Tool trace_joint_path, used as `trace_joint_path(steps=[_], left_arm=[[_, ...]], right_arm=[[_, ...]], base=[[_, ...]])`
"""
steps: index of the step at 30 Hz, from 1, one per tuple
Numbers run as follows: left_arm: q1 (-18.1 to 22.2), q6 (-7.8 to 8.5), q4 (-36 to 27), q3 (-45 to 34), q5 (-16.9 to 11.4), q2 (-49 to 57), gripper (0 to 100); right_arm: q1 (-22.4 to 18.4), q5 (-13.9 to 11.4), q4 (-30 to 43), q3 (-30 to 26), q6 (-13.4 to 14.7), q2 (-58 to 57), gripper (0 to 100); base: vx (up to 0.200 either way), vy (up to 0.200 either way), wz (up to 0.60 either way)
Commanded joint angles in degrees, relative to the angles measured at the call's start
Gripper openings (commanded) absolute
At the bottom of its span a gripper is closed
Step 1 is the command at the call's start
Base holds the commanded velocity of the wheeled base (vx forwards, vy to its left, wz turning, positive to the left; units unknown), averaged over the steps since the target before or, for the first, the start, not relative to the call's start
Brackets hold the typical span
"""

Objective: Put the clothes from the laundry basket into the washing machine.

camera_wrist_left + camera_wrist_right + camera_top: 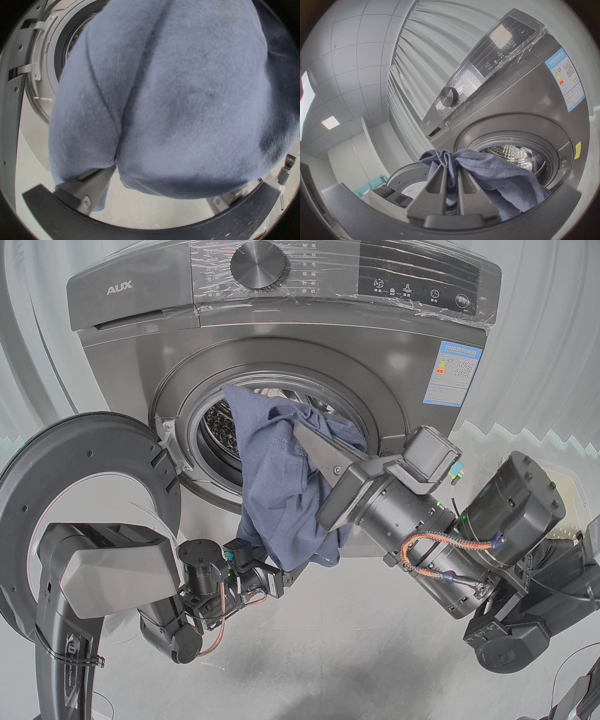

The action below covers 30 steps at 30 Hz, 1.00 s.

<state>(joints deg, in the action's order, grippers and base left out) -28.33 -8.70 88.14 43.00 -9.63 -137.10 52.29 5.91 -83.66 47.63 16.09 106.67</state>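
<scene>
Right pincer (299, 427) clamps the blue garment (275, 490), half over the washing machine (375, 359) rim at 6 o'clock; my left pincer (292, 572) gapes beneath; pushing inside remains, I judge

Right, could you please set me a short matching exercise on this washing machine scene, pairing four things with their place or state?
Things:
1. blue garment
2. machine door
3. right claw
4. left claw

Places or states:
A. swung wide open
B. shut on the blue garment
C. draped out of the drum opening
D. open, below the garment's hanging end

Pairs: 1-C, 2-A, 3-B, 4-D.
</scene>
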Motion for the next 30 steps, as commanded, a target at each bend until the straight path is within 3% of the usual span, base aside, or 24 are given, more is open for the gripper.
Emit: trace_joint_path(steps=[1, 8, 19, 25, 27, 30], left_arm=[[-0.23, 0.00, 0.46, 0.16, 0.05, -0.37, 0], [-1.20, 0.97, 0.63, -2.74, 0.14, 0.60, 0], [-7.97, 1.06, 0.63, -17.86, -0.56, 19.59, 0], [-11.75, 2.02, 0.63, -25.95, -0.74, 28.11, 0], [-12.10, 1.94, 0.63, -26.82, -1.18, 30.57, 0], [-12.10, 3.08, 0.63, -27.35, -2.06, 33.82, 0]], right_arm=[[-0.17, 0.06, -0.01, -0.08, -0.01, -0.06, 0], [-1.92, 0.42, 0.70, -0.26, -0.01, 0.38, 0], [-4.12, 0.59, 1.40, -0.43, -0.01, 1.79, 0], [-4.74, 0.59, 1.49, -1.05, -0.10, 3.02, 0], [-5.35, 0.59, 1.49, -1.31, -0.10, 3.64, 0], [-5.79, 0.59, 1.22, -2.10, -0.01, 5.04, 0]], base=[[0.000, 0.000, 0.00], [0.000, 0.000, 0.00], [0.000, 0.000, 0.00], [0.000, 0.000, 0.00], [0.000, 0.000, 0.00], [0.000, 0.000, 0.00]])
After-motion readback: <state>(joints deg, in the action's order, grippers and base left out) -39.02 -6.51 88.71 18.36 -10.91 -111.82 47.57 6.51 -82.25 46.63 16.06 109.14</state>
